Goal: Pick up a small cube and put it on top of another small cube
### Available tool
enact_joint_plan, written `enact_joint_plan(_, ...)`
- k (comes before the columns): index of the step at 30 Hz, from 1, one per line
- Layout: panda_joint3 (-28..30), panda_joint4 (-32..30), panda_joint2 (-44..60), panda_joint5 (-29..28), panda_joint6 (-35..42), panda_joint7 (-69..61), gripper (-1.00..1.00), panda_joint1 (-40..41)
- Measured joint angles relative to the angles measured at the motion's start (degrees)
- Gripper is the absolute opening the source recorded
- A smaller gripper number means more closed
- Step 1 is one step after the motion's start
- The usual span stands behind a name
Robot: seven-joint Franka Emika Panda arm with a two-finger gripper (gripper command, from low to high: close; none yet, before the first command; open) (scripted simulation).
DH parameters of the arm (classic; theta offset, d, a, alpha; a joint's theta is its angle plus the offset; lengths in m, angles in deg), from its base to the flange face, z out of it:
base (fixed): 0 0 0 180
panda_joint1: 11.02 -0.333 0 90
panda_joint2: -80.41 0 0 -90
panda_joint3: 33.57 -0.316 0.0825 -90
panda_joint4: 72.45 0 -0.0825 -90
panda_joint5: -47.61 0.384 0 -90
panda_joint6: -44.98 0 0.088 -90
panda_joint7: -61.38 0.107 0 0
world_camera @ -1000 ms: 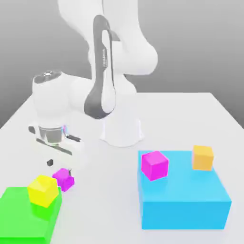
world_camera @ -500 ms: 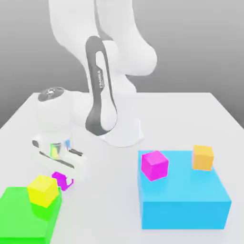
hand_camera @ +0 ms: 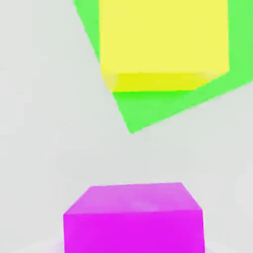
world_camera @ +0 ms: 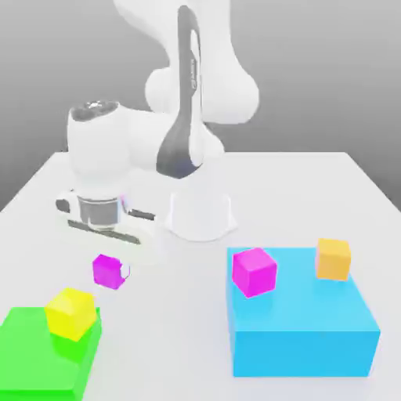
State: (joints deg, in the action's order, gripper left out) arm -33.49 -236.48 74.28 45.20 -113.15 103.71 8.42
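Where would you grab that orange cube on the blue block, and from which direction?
The orange cube stands upright and apart from the bigger magenta cube, with nothing above it. I would probably come straight down from above and pinch two opposite flat side faces.

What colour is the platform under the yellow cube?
Bright green platform, clearest in the exterior view, with the yellow cube on it.

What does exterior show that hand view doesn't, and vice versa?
Exterior alone: the arm, the gripper shut on the small magenta cube and lifted off the table, plus the blue block carrying a bigger magenta cube and an orange cube. Hand view alone: nothing extra. Shared: small magenta cube, yellow cube, green block.
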Motion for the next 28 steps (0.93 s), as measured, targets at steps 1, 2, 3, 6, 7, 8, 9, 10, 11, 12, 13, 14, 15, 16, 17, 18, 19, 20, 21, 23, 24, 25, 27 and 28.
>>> enact_joint_plan(1,-1.1,0.5,-0.9,0.2,1.4,-0.8,-1.0,-1.4)
enact_joint_plan(2,-2.2,1.0,-1.9,0.5,2.8,-1.6,-1.0,-3.0)
enact_joint_plan(3,-3.4,1.5,-2.8,0.9,4.2,-2.5,-1.0,-4.6)
enact_joint_plan(6,-6.7,3.0,-5.5,2.6,8.3,-5.4,-1.0,-9.7)
enact_joint_plan(7,-7.7,3.5,-6.3,3.3,9.6,-6.5,-1.0,-11.5)
enact_joint_plan(8,-8.8,4.0,-7.2,4.0,10.9,-7.5,-1.0,-13.3)
enact_joint_plan(9,-9.9,4.5,-8.0,4.7,12.2,-8.6,-1.0,-15.2)
enact_joint_plan(10,-10.9,5.0,-8.9,5.4,13.5,-9.7,-1.0,-17.1)
enact_joint_plan(11,-11.9,5.5,-9.7,6.1,14.8,-10.7,-1.0,-19.0)
enact_joint_plan(12,-12.9,5.9,-10.5,6.9,16.0,-11.9,-1.0,-20.9)
enact_joint_plan(13,-14.0,6.4,-11.3,7.8,17.3,-13.0,-1.0,-22.9)
enact_joint_plan(14,-15.0,6.9,-12.0,8.6,18.5,-14.1,-1.0,-24.8)
enact_joint_plan(15,-16.0,7.4,-12.8,9.4,19.7,-15.3,-1.0,-26.8)
enact_joint_plan(16,-17.1,7.9,-13.6,10.3,20.9,-16.4,-1.0,-28.7)
enact_joint_plan(17,-18.1,8.3,-14.3,11.1,22.1,-17.6,-1.0,-30.7)
enact_joint_plan(18,-19.1,8.8,-15.0,11.9,23.3,-18.7,-1.0,-32.7)
enact_joint_plan(19,-20.0,9.0,-15.1,12.5,23.7,-19.4,-1.0,-34.2)
enact_joint_plan(20,-20.7,8.9,-14.3,12.5,22.8,-19.7,-1.0,-34.7)
enact_joint_plan(21,-21.2,8.5,-13.1,12.3,21.2,-19.6,-1.0,-34.8)
enact_joint_plan(23,-22.0,7.5,-10.0,11.7,17.3,-19.1,-1.0,-34.6)
enact_joint_plan(24,-22.4,7.0,-8.4,11.4,15.1,-18.8,-1.0,-34.5)
enact_joint_plan(25,-22.7,6.5,-7.1,11.2,13.3,-18.6,1.0,-34.3)
enact_joint_plan(27,-22.7,6.5,-7.1,11.2,13.3,-18.6,1.0,-34.3)
enact_joint_plan(28,-22.7,6.5,-7.1,11.2,13.3,-18.6,1.0,-34.3)
